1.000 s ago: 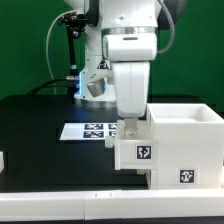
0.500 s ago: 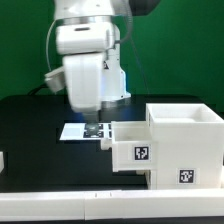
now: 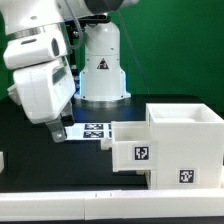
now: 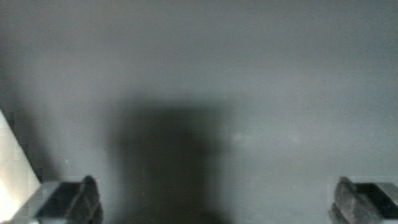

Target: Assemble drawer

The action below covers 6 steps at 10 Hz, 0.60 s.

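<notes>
White plastic drawer casing [image 3: 185,140] with shallow white tray [image 3: 133,148] protruding from its front, on black table [image 3: 40,150]. Marker board [image 3: 92,130] just beside tray. Two-finger gripper [image 3: 58,128], fingers [image 4: 68,200] spread apart and empty, well clear of casing, over bare table.

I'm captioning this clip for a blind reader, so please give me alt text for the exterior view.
A white robot arm's gripper hangs over the black table at the exterior view's left, holding nothing, jaws open. At the right stands the white drawer casing with a tray partly inserted; the marker board lies behind.
</notes>
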Each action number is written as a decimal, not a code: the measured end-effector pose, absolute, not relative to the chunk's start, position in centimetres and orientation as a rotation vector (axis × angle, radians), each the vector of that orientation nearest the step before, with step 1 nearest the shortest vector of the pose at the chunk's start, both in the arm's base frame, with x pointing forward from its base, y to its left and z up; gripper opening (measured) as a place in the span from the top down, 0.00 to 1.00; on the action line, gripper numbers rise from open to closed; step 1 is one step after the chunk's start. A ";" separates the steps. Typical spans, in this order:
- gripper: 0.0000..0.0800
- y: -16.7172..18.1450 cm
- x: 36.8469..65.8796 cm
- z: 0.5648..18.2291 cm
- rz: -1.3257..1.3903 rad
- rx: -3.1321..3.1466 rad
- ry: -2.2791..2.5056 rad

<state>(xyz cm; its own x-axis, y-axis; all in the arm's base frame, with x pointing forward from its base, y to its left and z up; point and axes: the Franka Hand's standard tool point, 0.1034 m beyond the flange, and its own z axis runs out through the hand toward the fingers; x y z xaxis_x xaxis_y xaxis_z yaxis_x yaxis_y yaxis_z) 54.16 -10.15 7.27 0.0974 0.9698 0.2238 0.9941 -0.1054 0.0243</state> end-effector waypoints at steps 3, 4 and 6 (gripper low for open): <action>0.19 -5.6 54.4 5.6 -0.296 -2.248 -1.938; 0.19 -4.8 54.4 5.4 -0.299 -2.243 -1.931; 0.19 -4.6 54.3 5.3 -0.297 -2.242 -1.925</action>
